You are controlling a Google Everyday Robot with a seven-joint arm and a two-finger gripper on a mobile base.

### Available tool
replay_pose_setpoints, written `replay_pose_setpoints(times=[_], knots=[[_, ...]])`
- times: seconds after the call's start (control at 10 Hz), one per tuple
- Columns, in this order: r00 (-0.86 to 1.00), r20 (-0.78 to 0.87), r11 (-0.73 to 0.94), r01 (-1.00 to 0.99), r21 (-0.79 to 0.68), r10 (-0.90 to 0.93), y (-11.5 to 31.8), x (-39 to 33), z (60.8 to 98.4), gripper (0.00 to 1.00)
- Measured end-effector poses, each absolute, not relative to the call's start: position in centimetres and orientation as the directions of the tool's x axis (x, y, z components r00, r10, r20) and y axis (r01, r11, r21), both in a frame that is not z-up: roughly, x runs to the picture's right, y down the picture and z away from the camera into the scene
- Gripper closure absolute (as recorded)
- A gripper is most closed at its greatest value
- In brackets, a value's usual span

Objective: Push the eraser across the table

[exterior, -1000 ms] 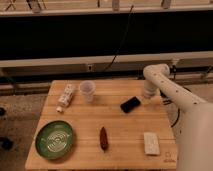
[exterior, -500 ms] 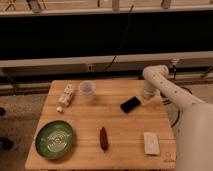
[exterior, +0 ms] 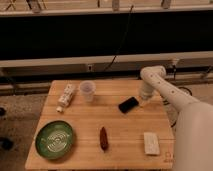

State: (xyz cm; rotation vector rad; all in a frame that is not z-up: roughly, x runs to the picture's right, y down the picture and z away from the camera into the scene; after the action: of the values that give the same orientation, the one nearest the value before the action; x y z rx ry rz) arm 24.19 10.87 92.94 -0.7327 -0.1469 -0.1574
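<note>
The eraser is a small flat black block lying on the light wooden table, right of centre toward the back. My gripper hangs from the white arm at the table's right side, just right of the eraser and close to it. Whether it touches the eraser is not clear.
A clear plastic cup stands and a white bottle lies at the back left. A green plate lies at the front left, a dark red elongated item at the front centre, a whitish block at the front right.
The arm has lowered slightly toward the eraser's right end. The eraser has barely moved.
</note>
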Motion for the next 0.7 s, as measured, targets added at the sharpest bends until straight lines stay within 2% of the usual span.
replay_pose_setpoints(times=[0.7], knots=[[0.950,0.291,0.715,0.284,-0.639,-0.117,11.0,19.6,92.9,1.00]])
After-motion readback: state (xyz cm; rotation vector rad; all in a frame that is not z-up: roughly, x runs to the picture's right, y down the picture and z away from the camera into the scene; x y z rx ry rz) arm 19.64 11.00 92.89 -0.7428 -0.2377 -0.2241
